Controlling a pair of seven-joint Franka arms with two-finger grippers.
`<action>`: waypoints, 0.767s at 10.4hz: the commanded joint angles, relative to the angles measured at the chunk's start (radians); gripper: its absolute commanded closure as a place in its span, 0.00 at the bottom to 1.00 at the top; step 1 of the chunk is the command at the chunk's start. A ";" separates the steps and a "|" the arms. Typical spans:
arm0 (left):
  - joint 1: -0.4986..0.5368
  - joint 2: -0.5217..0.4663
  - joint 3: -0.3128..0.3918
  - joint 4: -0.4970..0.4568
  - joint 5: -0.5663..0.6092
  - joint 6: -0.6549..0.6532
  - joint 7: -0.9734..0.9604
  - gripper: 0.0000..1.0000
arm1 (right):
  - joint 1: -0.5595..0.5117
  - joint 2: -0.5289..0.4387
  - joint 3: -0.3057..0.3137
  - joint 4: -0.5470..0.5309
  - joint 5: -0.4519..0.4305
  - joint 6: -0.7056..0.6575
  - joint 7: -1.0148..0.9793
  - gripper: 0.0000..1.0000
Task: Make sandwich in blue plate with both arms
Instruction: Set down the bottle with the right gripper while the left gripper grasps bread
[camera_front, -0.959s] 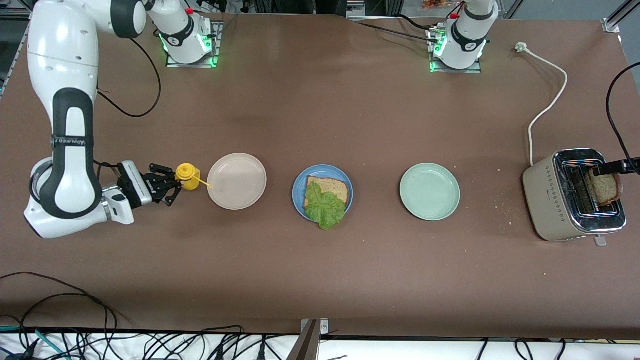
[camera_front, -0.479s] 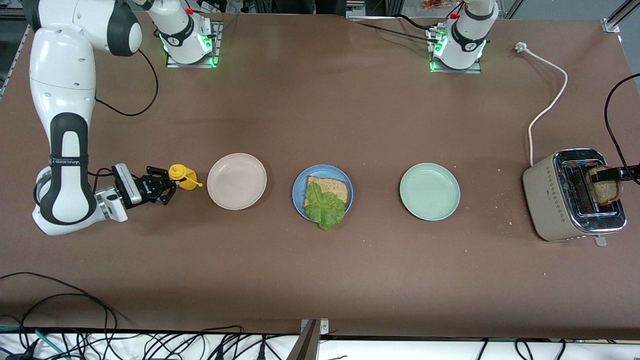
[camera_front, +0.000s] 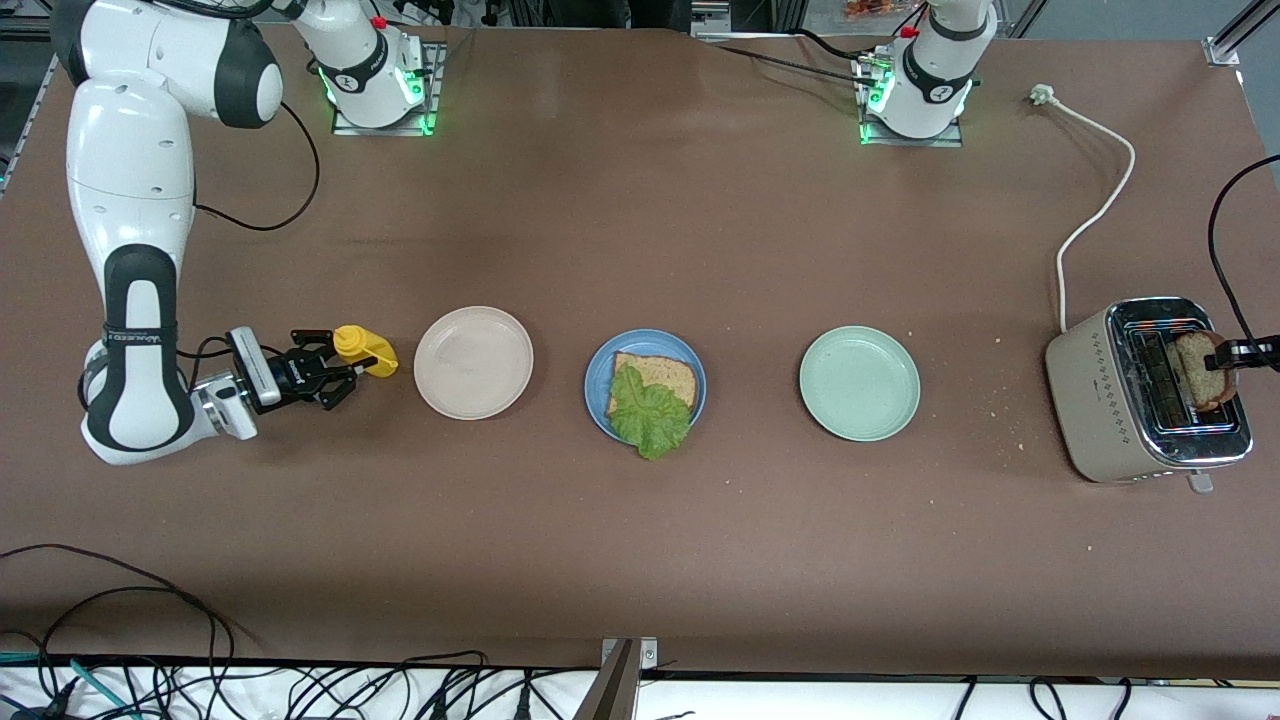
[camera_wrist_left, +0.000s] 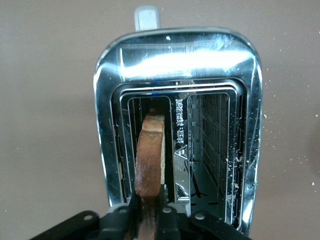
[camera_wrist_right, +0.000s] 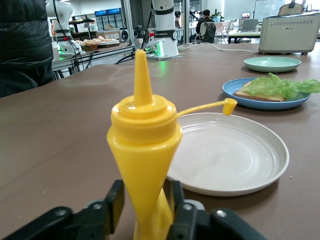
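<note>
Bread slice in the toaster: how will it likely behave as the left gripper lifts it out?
The bread slice stands on edge in a toaster slot, pinched at its crust by the left gripper. It holds its shape upright, so probably stiff and light. Crumbs lie around the toaster, so it may shed or crack if squeezed hard. It could snag on the slot's guide wires.

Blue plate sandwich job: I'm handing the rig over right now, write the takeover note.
Left hand: over the toaster, shut on the bread slice standing in one slot; the other slot is empty.
Right hand: at the right arm's end of the table, fingers around the upright yellow squeeze bottle, beside the beige plate; firmness of grip unclear.
Blue plate: mid-table, holds the bottom slice with the lettuce leaf on it, overhanging the rim. Green plate holds nothing.
Done: base and lettuce.
Left: lift the toaster slice out and set it on the lettuce.
</note>
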 joint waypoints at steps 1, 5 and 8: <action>0.010 0.003 -0.009 0.077 -0.015 -0.015 0.061 1.00 | -0.048 -0.006 -0.007 0.020 0.014 -0.025 0.021 0.00; 0.004 -0.084 -0.022 0.132 -0.022 -0.134 0.095 1.00 | -0.154 -0.028 -0.026 0.032 0.030 0.020 0.203 0.00; 0.002 -0.173 -0.045 0.134 -0.030 -0.214 0.095 1.00 | -0.148 -0.141 -0.041 0.045 0.027 0.009 0.503 0.00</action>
